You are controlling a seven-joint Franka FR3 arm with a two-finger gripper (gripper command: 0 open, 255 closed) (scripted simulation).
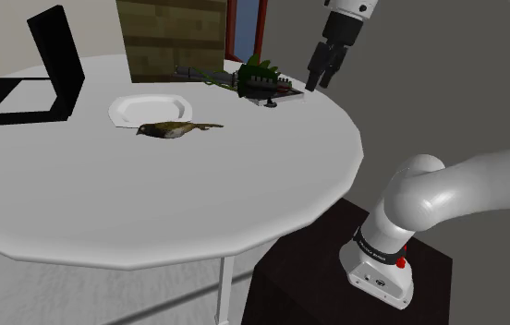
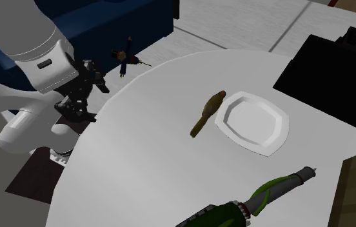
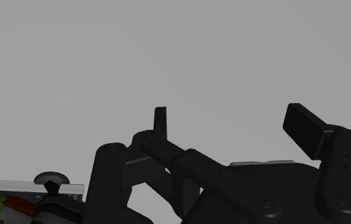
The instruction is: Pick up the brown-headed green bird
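White and round, the table (image 1: 244, 185) carries the brown-headed bird (image 1: 175, 128), lying flat just beside a white plate (image 1: 150, 108). Well apart from it, near the table's edge, the gripper (image 1: 320, 81) hangs with fingers spread and nothing between them. Crossing low could clip the green spiky clutter (image 1: 258, 74). A careless descent might strike the plate or pinch only the thin tail, letting the bird slip

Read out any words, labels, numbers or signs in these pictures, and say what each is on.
No text is readable.
On the arm, the dark band: faint marks, too small to read.
On its dark patch: pale marks, too small to read.
The bird and the plate: no writing.
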